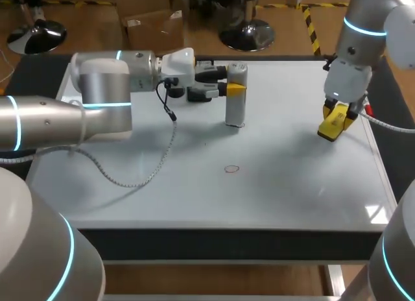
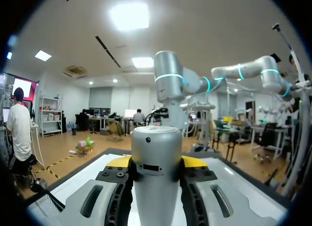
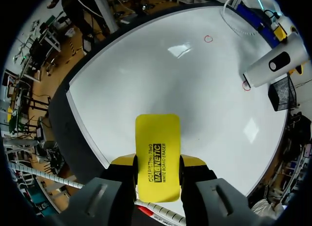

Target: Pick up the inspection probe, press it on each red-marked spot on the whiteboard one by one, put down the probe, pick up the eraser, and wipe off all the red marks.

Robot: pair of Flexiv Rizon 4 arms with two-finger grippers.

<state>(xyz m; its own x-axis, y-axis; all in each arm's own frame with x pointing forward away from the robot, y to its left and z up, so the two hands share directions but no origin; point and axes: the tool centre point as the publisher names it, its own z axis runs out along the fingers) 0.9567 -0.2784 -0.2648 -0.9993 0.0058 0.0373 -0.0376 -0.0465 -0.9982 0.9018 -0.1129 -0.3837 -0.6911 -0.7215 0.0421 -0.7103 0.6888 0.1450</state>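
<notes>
The grey cylindrical probe [image 1: 235, 96] stands upright on the whiteboard [image 1: 292, 184], far middle. My left gripper [image 1: 233, 87] is shut on its upper part, and the left wrist view shows the probe [image 2: 157, 172] clamped between both yellow tips. Its lower end [image 3: 249, 79] rests at a small red mark [image 3: 246, 85]. A second red circle [image 1: 231, 168] lies nearer the board's middle. My right gripper [image 1: 336, 124] hangs above the board's right side, shut on the yellow eraser [image 3: 157, 155].
A grey cable [image 1: 149, 174] trails from my left wrist across the board's left half. A white marker with a red end [image 3: 155, 209] lies by the board's right edge under my right gripper. The dark table rim [image 1: 194, 242] borders the front.
</notes>
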